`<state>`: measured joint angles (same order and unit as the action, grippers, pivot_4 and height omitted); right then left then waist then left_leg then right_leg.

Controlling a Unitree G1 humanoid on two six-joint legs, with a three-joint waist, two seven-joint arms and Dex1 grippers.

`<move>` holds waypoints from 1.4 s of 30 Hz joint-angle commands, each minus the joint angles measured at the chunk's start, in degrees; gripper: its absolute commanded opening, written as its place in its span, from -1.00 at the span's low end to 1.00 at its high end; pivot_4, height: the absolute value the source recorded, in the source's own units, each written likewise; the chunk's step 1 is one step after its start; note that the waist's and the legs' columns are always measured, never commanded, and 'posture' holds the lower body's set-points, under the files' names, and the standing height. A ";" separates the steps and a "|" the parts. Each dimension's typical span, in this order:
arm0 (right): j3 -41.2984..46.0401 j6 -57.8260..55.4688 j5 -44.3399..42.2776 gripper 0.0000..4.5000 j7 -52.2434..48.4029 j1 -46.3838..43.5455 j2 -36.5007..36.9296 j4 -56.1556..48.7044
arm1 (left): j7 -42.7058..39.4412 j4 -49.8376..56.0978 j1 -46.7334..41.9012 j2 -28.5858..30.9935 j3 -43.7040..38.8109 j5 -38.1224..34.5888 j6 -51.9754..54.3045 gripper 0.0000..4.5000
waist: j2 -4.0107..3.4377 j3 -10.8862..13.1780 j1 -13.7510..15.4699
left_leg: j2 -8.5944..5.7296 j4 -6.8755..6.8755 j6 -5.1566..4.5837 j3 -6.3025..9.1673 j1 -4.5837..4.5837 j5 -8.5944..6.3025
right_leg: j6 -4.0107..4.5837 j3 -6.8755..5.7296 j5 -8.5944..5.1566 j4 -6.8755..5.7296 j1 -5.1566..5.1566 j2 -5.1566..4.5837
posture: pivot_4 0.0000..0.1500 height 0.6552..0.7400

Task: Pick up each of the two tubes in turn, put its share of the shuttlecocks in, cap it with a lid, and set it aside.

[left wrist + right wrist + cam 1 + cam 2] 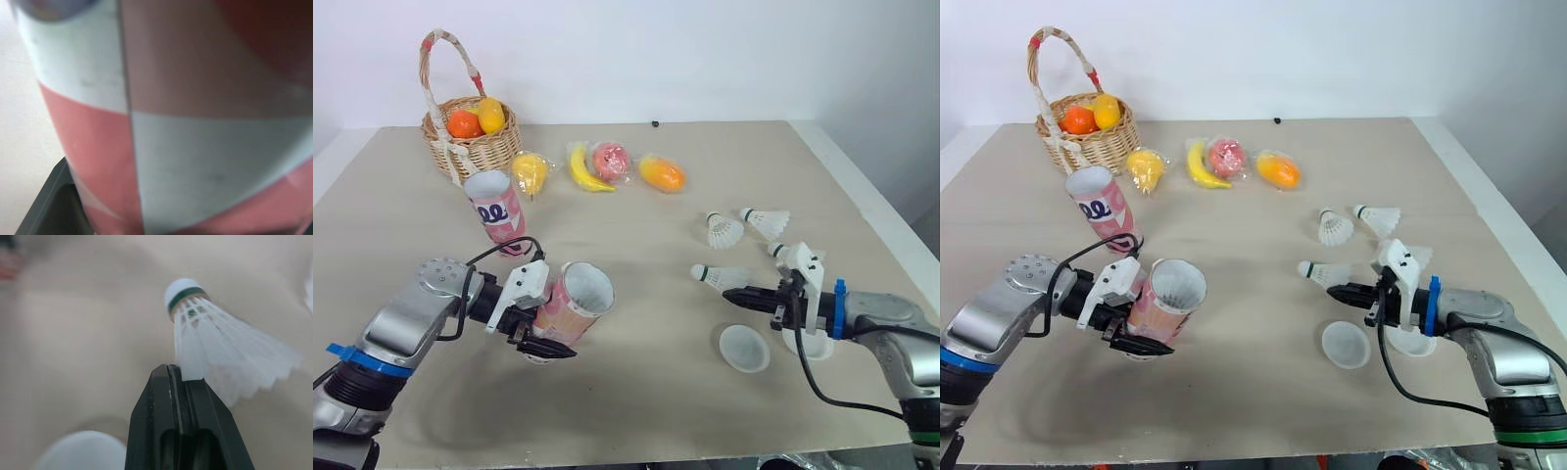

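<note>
My left gripper [548, 338] is shut on a pink-and-white tube [573, 302], held tilted just above the table with its open mouth facing up and right; the tube's wall [186, 147] is close up in the left wrist view. A second tube [497, 209] stands further back on the left. My right gripper [728, 292] is shut with feathers between its fingers [168, 396]. Its tip pinches the skirt of a white shuttlecock [220, 347] low over the table [720, 277]. Two more shuttlecocks [722, 231] [766, 221] lie behind, and another [793, 253] is partly hidden by the wrist. One lid [744, 349] lies in front; a second lid [808, 345] is under the right wrist.
A wicker basket [475, 147] with fruit stands at the back left. Bagged fruit lies in a row beside it: a pear [530, 171], a banana [585, 168], a peach [611, 160] and a mango [662, 173]. The table's right edge [871, 211] runs near the right arm.
</note>
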<state>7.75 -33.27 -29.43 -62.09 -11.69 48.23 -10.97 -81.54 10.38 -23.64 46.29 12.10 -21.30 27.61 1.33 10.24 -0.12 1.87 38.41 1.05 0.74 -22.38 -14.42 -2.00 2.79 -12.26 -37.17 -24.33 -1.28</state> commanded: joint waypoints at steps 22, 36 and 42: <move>-24.31 10.16 8.44 -0.99 -13.49 -35.69 -1.41 -14.27 | -0.92 -1.75 -2.74 -0.87 2.14 0.30 -0.06 0.56 | 0.00 0.00 -0.32 | -0.14 0.02 0.00 0.01 -0.10 0.00 | -0.10 0.21 -0.06 0.02 -0.03 -0.05 | 1.00 0.76; -27.05 9.83 8.25 0.29 -16.79 -43.59 -9.77 -9.54 | -0.72 -1.77 -2.82 -1.12 2.08 0.26 -0.07 0.56 | 0.00 0.01 -0.36 | -0.14 0.03 0.00 -0.01 -0.11 0.00 | -0.22 0.22 0.02 -0.02 -0.06 -0.05 | 1.00 0.76; -19.07 0.06 -3.30 0.65 -15.35 -42.08 -10.66 -6.15 | -1.72 -3.09 -4.47 -1.75 3.04 1.06 -1.20 0.56 | 0.00 0.01 -0.24 | -0.15 0.04 0.00 0.06 -0.11 0.00 | -0.30 0.16 0.08 -0.03 -0.03 -0.06 | 1.00 0.76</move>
<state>-14.84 -30.60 -29.58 -78.49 -53.57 37.77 -18.44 -83.23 7.67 -26.82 45.28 14.15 -20.94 27.41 1.33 10.25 -0.36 1.72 38.46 1.05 0.79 -22.49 -14.42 -2.26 2.96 -12.20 -37.20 -24.35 -1.35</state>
